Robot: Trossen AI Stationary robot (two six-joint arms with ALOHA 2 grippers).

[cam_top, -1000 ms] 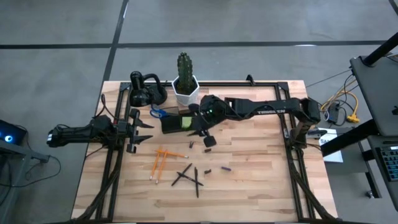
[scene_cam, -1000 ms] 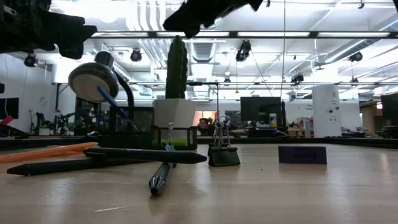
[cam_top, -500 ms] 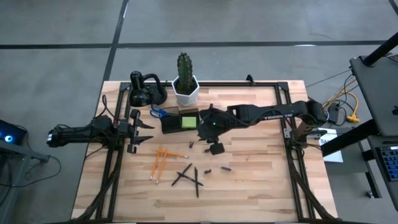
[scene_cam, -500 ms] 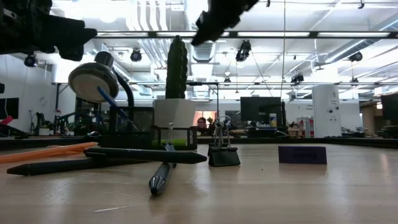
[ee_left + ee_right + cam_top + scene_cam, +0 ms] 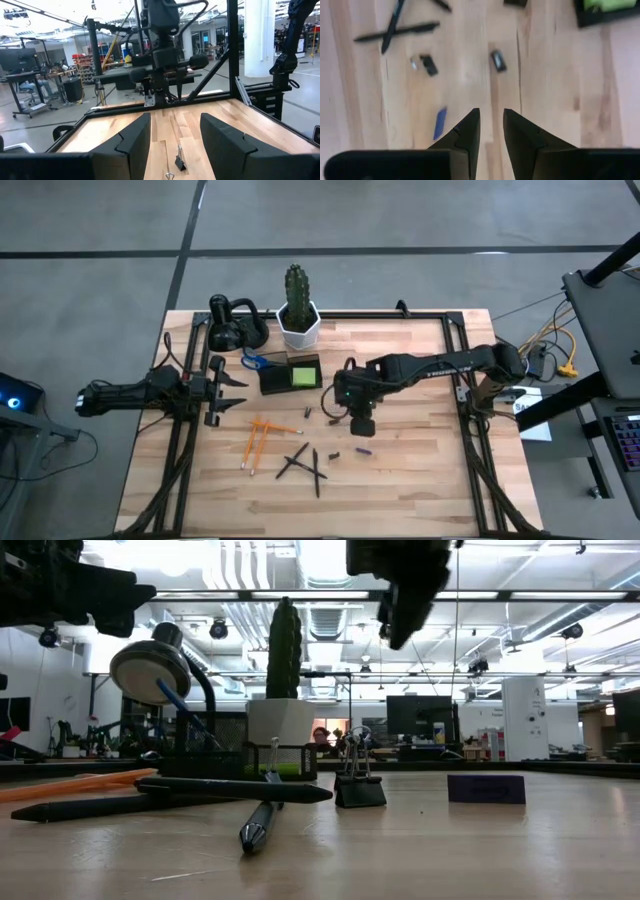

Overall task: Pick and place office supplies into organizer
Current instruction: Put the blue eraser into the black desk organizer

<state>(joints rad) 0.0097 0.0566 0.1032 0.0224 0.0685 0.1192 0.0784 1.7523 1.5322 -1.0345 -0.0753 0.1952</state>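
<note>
I see the dark organizer (image 5: pixel 290 374) near the table's back edge, the lime-green sticky-note pad (image 5: pixel 302 375) lying in it, blue-handled scissors (image 5: pixel 256 362) partly in it and the white cactus pot (image 5: pixel 299 326) behind it. Orange pencils (image 5: pixel 257 437), crossed black pens (image 5: pixel 304 462), binder clips (image 5: pixel 360 783) and a purple bit (image 5: pixel 363 450) lie loose on the wood in front. My right gripper (image 5: pixel 362 424) hangs above those small bits, fingers (image 5: pixel 465 134) a narrow gap apart and empty, while my left gripper (image 5: pixel 226 389) waits at the left side, fingers (image 5: pixel 134 139) partly open, holding nothing.
</note>
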